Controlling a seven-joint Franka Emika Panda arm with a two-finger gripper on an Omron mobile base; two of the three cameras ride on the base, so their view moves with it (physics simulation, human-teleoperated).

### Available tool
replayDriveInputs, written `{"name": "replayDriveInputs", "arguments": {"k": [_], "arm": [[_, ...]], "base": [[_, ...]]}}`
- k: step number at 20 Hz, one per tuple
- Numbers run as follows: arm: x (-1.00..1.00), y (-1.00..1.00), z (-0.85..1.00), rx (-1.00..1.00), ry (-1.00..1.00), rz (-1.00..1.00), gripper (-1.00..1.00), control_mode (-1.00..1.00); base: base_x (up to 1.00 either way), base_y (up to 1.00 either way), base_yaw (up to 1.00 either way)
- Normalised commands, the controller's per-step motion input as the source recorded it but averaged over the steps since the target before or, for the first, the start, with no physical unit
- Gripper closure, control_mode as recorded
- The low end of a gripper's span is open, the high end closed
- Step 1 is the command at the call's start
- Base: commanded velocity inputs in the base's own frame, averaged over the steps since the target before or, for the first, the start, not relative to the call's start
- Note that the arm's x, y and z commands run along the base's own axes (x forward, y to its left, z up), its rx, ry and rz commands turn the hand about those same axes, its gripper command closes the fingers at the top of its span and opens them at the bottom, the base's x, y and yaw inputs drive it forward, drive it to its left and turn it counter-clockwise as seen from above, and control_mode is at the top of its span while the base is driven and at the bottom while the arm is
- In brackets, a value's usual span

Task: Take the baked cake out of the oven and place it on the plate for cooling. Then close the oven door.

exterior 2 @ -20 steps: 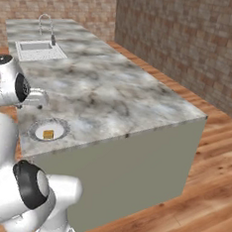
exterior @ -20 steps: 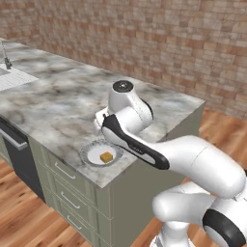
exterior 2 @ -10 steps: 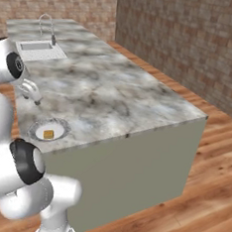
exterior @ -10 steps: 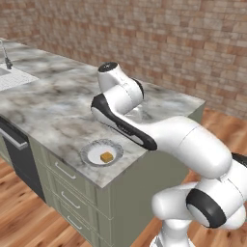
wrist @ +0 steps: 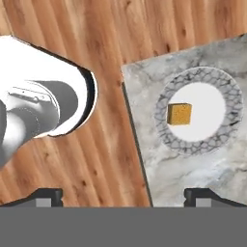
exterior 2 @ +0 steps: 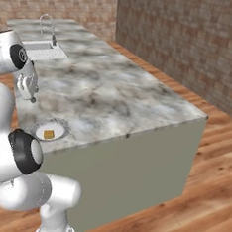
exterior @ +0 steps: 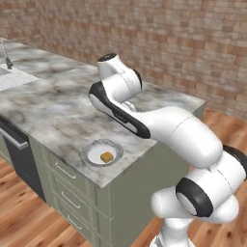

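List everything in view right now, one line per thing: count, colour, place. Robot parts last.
plate: 1, whitish centre with grey patterned rim, near the counter's front corner.
cake: 1, small golden-brown cube, on the plate, off-centre by the rim.
counter: 1, grey marble top on grey-green cabinets, island in the middle of the room.
sink: 1, pale basin with a metal faucet, set in the counter's far end.
drawers: several, grey-green with bar handles, counter front under the plate.
dark appliance: 1, black front, beside the drawers.
brick walls: reddish brown, behind the counter.
floor: wood planks.
gripper: 1, dark fingers wide apart, empty, above the plate's corner of the counter.
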Motion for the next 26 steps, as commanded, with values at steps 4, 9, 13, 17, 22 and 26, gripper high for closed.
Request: {"name": "replayDriveInputs", "arguments": {"k": [4,9,13,17,22,26], "arm": [[-0.01,0.0,-0.07,0.02,-0.46,-0.62,-1.0,-1.0],[-0.03,-0.06,-0.03,0.05,-0.44,-0.59,-1.0,-1.0],[0.0,-0.32,-0.05,0.18,-0.2,-0.66,-1.0,-1.0],[0.0,-0.47,-0.07,0.31,-0.01,-0.65,-1.0,-1.0],[0.0,-0.4,-0.03,0.34,0.0,-0.59,-1.0,-1.0],[0.0,-0.17,-0.06,0.26,-0.03,-0.52,-1.0,-1.0]], "base": [[0.0,0.0,0.0],[0.0,0.0,0.0],[0.0,0.0,0.0],[0.0,0.0,0.0],[0.0,0.0,0.0],[0.0,0.0,0.0]]}}
